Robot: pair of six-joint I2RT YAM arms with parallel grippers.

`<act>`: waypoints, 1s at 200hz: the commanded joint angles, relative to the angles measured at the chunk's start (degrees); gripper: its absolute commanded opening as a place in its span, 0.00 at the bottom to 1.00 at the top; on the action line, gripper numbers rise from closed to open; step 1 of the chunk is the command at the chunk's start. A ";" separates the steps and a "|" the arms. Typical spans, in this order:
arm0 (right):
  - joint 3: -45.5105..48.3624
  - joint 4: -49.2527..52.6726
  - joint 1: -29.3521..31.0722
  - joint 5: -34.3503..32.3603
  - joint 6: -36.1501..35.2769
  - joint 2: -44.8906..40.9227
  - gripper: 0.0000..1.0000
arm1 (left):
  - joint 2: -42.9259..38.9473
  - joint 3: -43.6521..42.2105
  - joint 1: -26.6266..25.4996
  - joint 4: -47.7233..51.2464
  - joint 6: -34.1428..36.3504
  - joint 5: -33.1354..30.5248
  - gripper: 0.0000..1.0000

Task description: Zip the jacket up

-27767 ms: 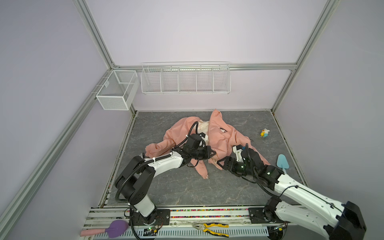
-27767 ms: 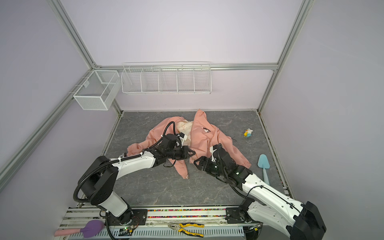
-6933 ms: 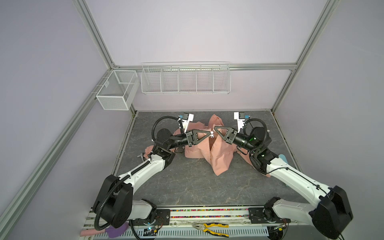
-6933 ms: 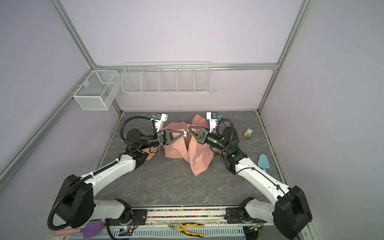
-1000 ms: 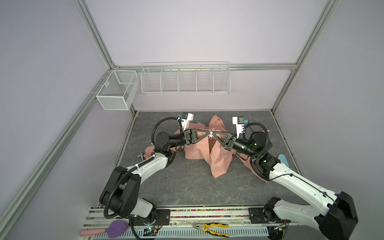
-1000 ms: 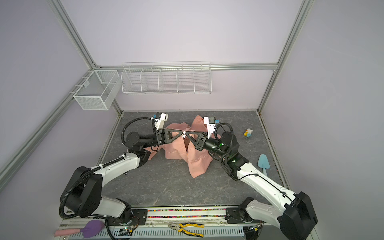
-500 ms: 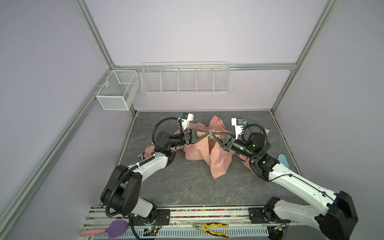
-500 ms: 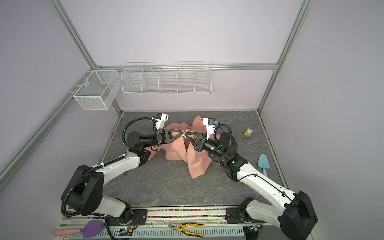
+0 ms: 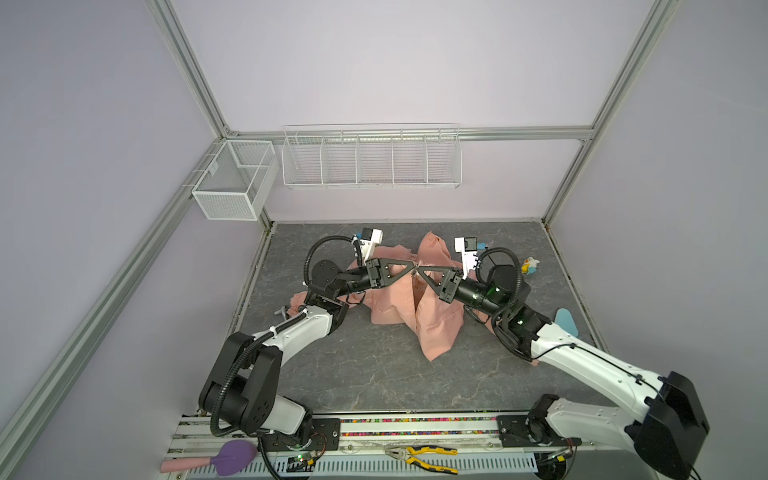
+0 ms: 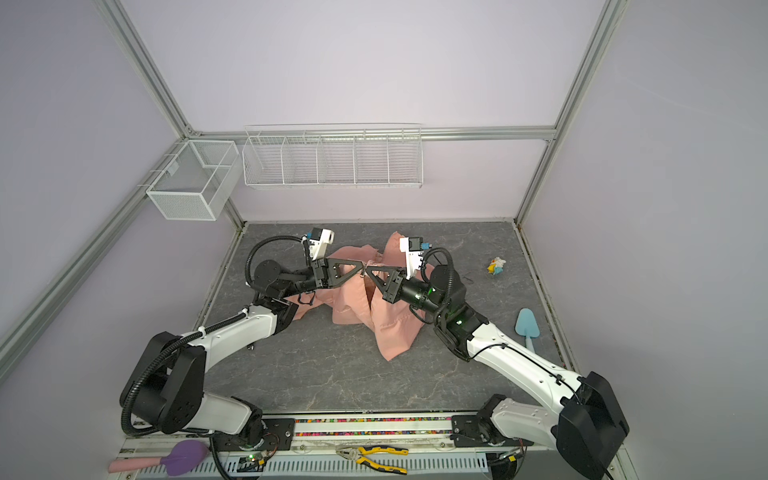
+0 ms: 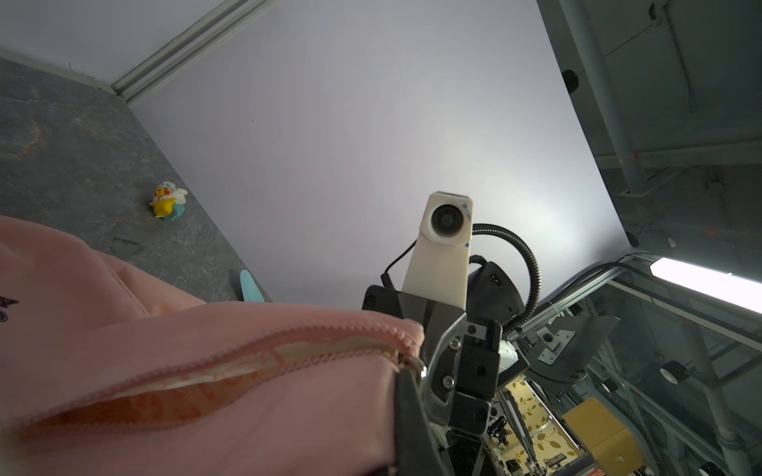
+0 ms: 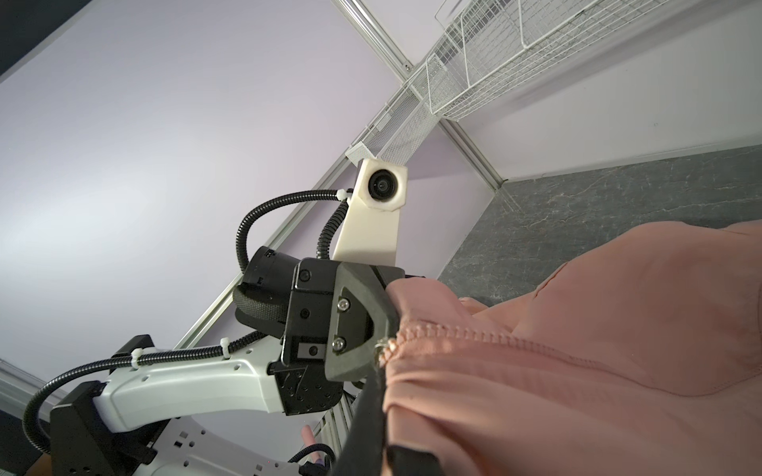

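Mesh bin (image 9: 232, 183) hangs on the left wall. Left gripper (image 9: 411, 271) reaches in from the left, raised off the tabletop (image 9: 374, 374), jaws pinched tight on the jacket (image 9: 436, 324) at the lower end of its zipper (image 11: 330, 328).

Jacket sits mid-tabletop, toward the back wall. Its hem end is hoisted between the two grippers, the rest drapes down, and the collar end rests on the tabletop. One sleeve trails left under the left arm. In both top views the front hangs below the pinch point with a dark slit between the two panels.

Left wrist view: two rows of teeth meet at a metal ring (image 11: 414, 364) by the fingertips, then spread apart further along, with cream lining in the gap. Right wrist view: teeth read as one closed row near the end.

Right gripper (image 9: 419, 270) comes in from the right, tip to tip with the left one, jaws likewise clamped on the jacket at that same zipper end. Which one has the slider: can't tell.

Duck toy (image 9: 530, 265) and blue scoop (image 9: 565, 322) lie well apart on the right, untouched.
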State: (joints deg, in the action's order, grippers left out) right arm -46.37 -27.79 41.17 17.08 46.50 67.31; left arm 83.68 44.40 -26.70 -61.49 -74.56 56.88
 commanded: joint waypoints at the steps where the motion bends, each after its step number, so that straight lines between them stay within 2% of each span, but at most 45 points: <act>1: -0.34 6.65 1.80 2.28 -1.64 0.20 0.06 | -1.60 0.38 1.78 -2.28 -0.81 -5.70 0.00; 200: 1.94 5.41 5.32 -0.38 -1.34 4.80 0.06 | -0.61 1.45 2.60 -5.74 -4.89 -6.53 0.00</act>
State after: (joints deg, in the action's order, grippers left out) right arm -46.70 -28.75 43.77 11.53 45.41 69.91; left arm 83.68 44.31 -24.88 -60.62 -77.97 56.42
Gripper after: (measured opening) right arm 0.064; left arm 0.047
